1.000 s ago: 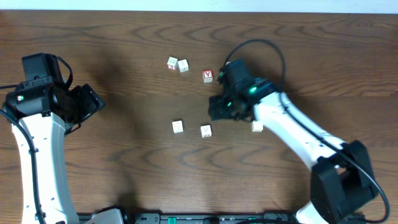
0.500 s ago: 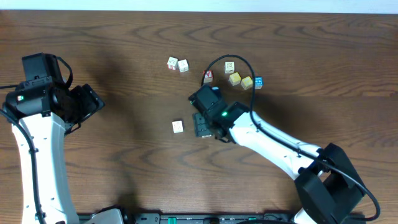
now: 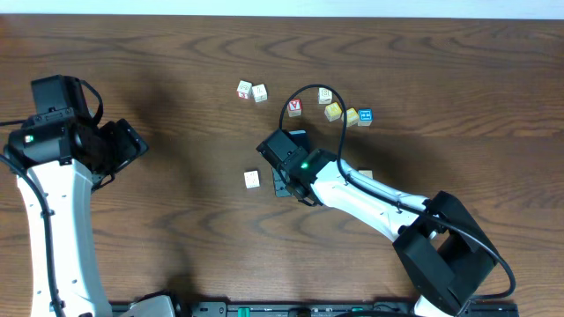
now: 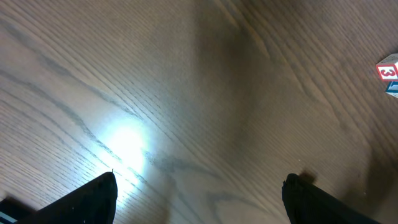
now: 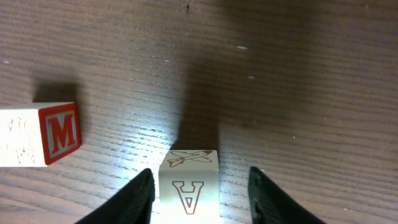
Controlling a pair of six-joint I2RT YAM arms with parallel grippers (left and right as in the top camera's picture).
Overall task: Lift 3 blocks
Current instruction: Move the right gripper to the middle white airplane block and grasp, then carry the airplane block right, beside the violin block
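**Over the tabletop: right claw straddles one of three cream blocks**

From overhead, the wooden tabletop (image 3: 458,70) carries nine blocks in plain sight. Toward the far edge sit two white lettered blocks (image 3: 244,89) just beside each other. Near them are one red-faced block (image 3: 294,106), one pale block (image 3: 325,94), two yellow blocks (image 3: 333,111) and one blue block (image 3: 365,115). Nearer the arms lie two of the task's pieces, the left cream block (image 3: 252,179) and the right cream block (image 3: 365,176). The second is partly hidden by the right arm (image 3: 388,202). The right claw (image 3: 283,183) sits low between them and covers whatever lies under it. The left claw (image 3: 132,145) hangs at the far left, well apart from every block.

From the left wrist, the left claw (image 4: 200,193) is spread wide, with bare wood between its two fingertips. One red-numeral block (image 4: 388,70) shows at the right edge.

From the right wrist, the right claw (image 5: 198,186) stands released around the middle cream block (image 5: 188,180). One finger stands on each side of the block, with a gap showing on both sides. The block rests on the wood, with a red outline A on its near face and a small aeroplane drawing on top. The left cream block (image 5: 40,134) sits apart to the left and shows one red M face.
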